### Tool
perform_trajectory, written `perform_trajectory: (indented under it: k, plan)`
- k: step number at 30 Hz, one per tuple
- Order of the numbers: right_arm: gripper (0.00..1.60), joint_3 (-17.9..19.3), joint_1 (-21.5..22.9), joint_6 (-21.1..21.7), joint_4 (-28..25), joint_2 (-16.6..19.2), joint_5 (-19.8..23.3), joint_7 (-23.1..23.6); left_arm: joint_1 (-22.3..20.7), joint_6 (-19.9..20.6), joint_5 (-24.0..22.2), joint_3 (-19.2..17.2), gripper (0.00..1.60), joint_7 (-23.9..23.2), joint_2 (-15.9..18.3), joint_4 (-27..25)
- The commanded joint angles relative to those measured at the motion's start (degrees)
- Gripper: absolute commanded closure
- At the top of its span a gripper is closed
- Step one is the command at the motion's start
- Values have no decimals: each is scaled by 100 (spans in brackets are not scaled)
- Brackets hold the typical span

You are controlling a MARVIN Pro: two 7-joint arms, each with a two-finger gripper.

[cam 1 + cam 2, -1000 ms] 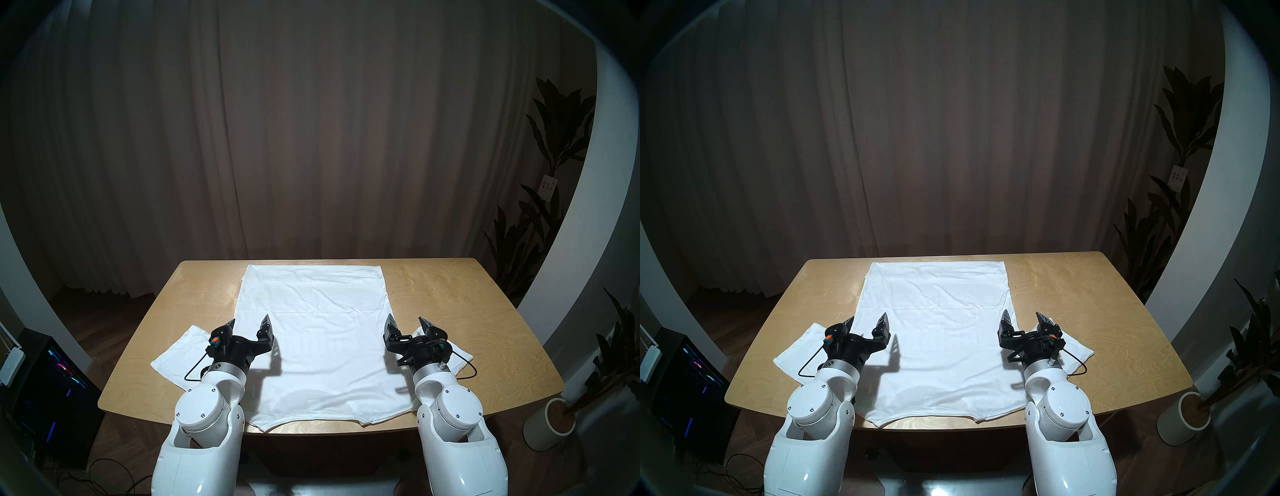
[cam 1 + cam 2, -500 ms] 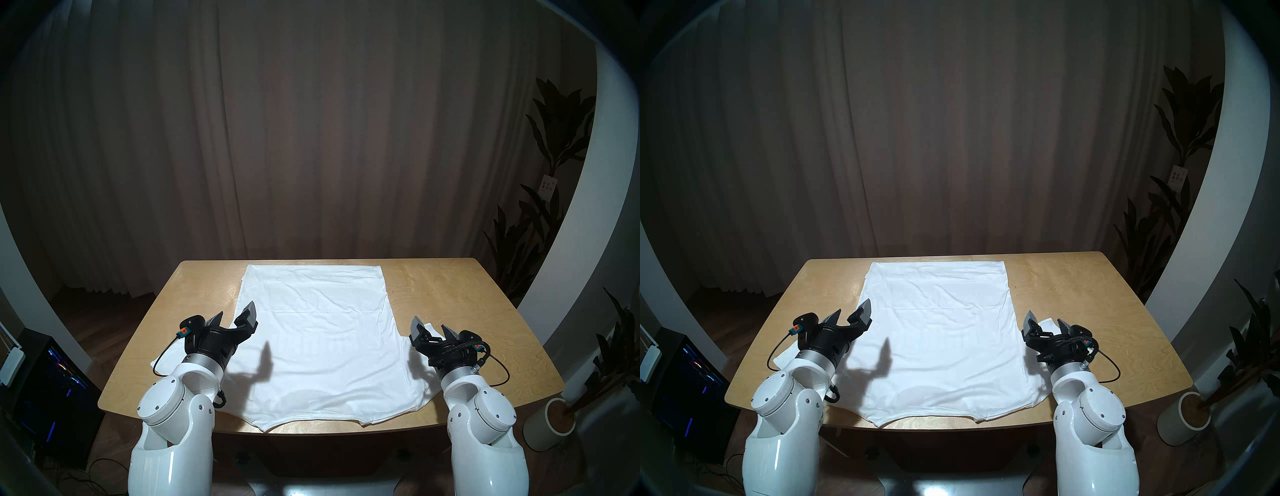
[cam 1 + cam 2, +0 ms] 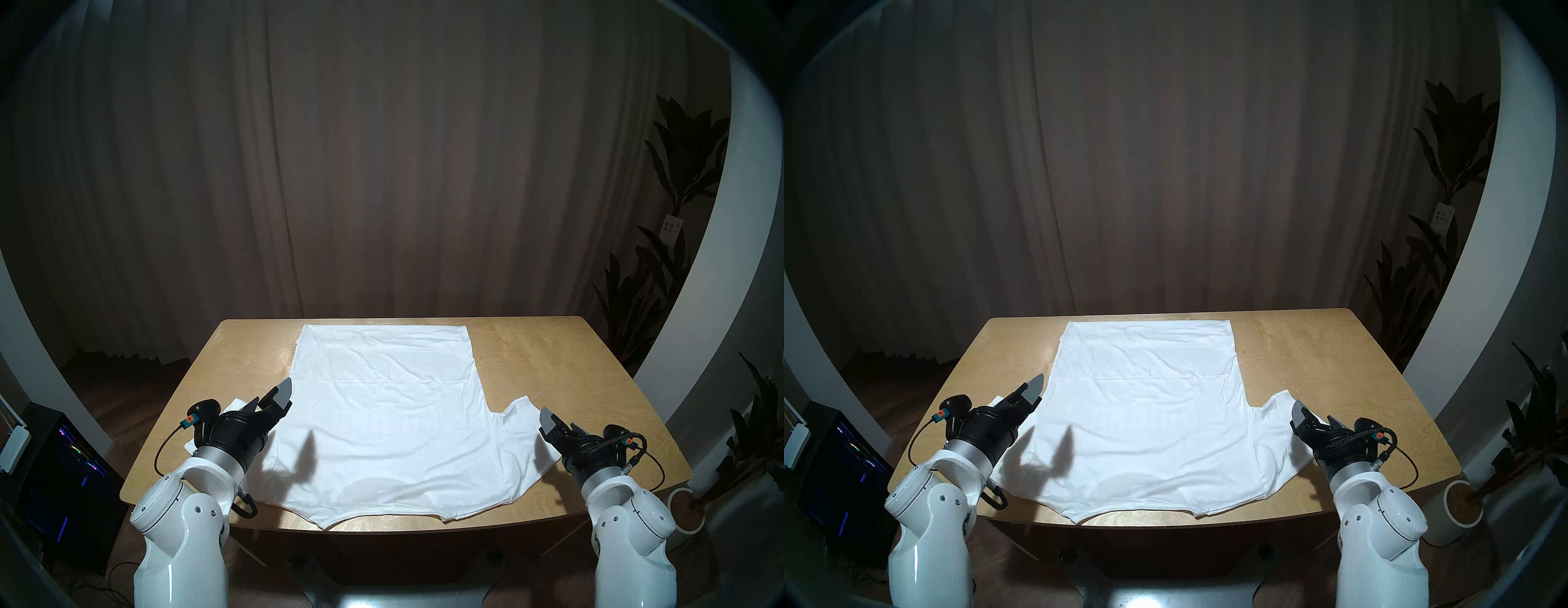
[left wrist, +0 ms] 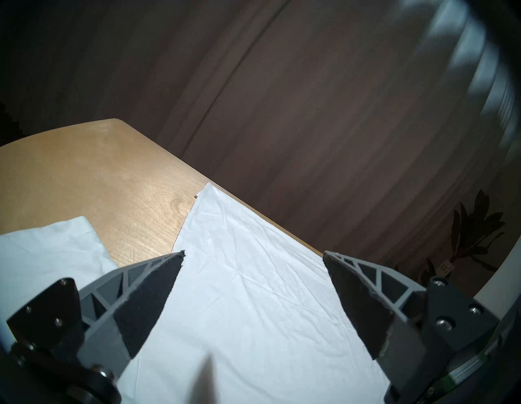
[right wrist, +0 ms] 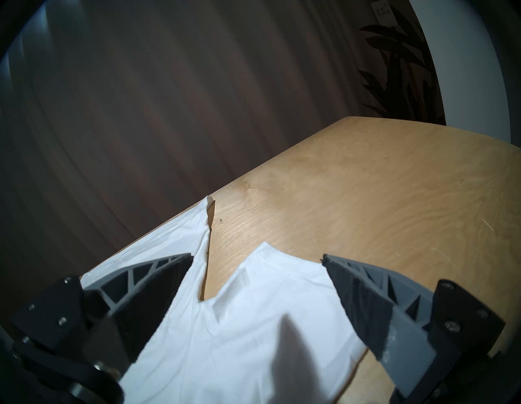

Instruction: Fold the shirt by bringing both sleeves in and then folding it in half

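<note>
The white T-shirt (image 3: 390, 416) lies flat across the middle of the wooden bench (image 3: 564, 365), collar toward the lower edge of the head view and hem toward the far edge; no lettering shows on the upper face. Judged from this, none of the 3 folds is done: the right sleeve (image 3: 524, 441) sits spread out at centre right, and the left sleeve (image 4: 48, 248) is spread at the lower left of the left wrist view, largely hidden behind the arm in the head views. Both sleeves must be brought in, then the body halved. The left pincer (image 3: 271, 401) hovers at centre left over the shirt's side edge, its jaws wide and empty in the wrist view. The right pincer (image 3: 560, 424) hangs at the lower right above the outer end of the right sleeve, likewise wide and holding nothing. Compared with 1 second ago, both arms have swung outward from over the body of the shirt toward the sleeves, and the right sleeve, then mostly covered by the arm, is now in plain sight.
</note>
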Motion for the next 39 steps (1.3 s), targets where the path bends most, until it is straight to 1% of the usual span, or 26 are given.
perform_trajectory:
  k: [1,9,14,18,19,20,21,22,23,24,25,26,27,28,29,31,32,33,34,36,37,38,39]
  plan:
    - [0,454,-383,494,-288,-10,614,244,304,285,-625,-259,0,-190,-237,-343]
    - [0,921,-569,1284,-338,2,1379,493,597,663,-1491,-662,0,-226,-627,-453]
    - [0,1208,-622,1860,-352,38,1948,674,747,1004,-2039,-854,0,-179,-809,-525]
    - [0,1414,-511,2289,-257,91,2466,779,810,1323,-2485,-1020,0,-105,-920,-505]
    - [0,1483,-468,2478,-225,116,2629,795,812,1440,-2621,-1081,0,-60,-936,-502]
    - [0,1512,-434,2506,-199,133,2730,767,807,1533,-2713,-1130,0,-23,-929,-494]
    - [0,1562,-386,2679,-170,161,2855,752,791,1638,-2848,-1185,0,14,-942,-476]
    - [0,1574,-351,2715,-150,166,2926,695,771,1705,-2944,-1229,0,32,-946,-449]
    - [0,1612,-295,2885,-133,193,3021,599,742,1824,-3073,-1290,0,98,-949,-435]
    - [0,1617,-234,2963,-99,199,3118,501,699,1920,-3178,-1340,0,181,-941,-403]
    - [0,1636,-163,3079,-83,169,3174,387,664,1985,-3241,-1370,0,258,-938,-380]
    - [0,1649,-57,3228,-81,137,3169,153,613,2066,-3326,-1401,0,368,-932,-342]
    - [0,1636,21,3290,-52,121,3201,19,573,2121,-3397,-1426,0,440,-926,-304]
    - [0,1618,102,3289,-37,75,3100,-95,545,2157,-3426,-1442,0,521,-916,-268]
    - [0,1606,162,3314,5,53,3034,-78,521,2179,-3453,-1453,0,565,-909,-233]
    - [0,1579,275,3320,-39,-51,2941,-417,457,2242,-3537,-1485,0,715,-911,-167]
    - [0,1575,312,3314,-42,-74,2857,-481,435,2251,-3566,-1495,0,779,-929,-154]
    - [0,1572,367,3331,-72,-119,2882,-721,407,2274,-3617,-1510,0,860,-951,-146]
    - [0,1581,406,3304,-46,-136,2731,-678,387,2274,-3633,-1517,0,908,-962,-137]
    - [0,1580,519,3338,-45,-193,2801,-971,335,2290,-3717,-1560,0,1055,-1014,-116]
    - [0,1580,519,3338,-45,-193,2801,-971,335,2290,-3717,-1560,0,1055,-1014,-116]
    - [0,1569,636,3383,-48,-228,2876,-1279,311,2319,-3780,-1622,0,1146,-1008,-93]
    - [0,1554,624,3340,-20,-208,2820,-1169,303,2324,-3809,-1651,0,1177,-1010,-90]
